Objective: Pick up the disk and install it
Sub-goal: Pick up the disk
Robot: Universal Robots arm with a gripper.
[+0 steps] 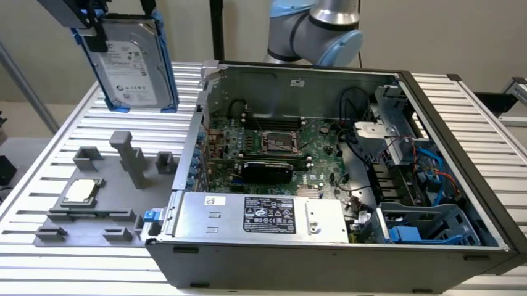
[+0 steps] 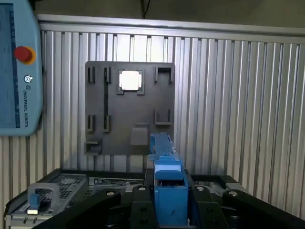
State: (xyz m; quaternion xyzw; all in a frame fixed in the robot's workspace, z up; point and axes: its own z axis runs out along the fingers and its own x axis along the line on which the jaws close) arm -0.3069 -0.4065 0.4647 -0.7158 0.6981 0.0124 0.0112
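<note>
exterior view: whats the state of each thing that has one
disk: in the air, roughly upright, held by the gripper
gripper: shut on the disk
computer case: open, side panel off
chip: lying flat on the grey fixture

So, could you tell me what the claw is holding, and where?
The claw holds the disk by the upper end of its blue carrier.
</note>
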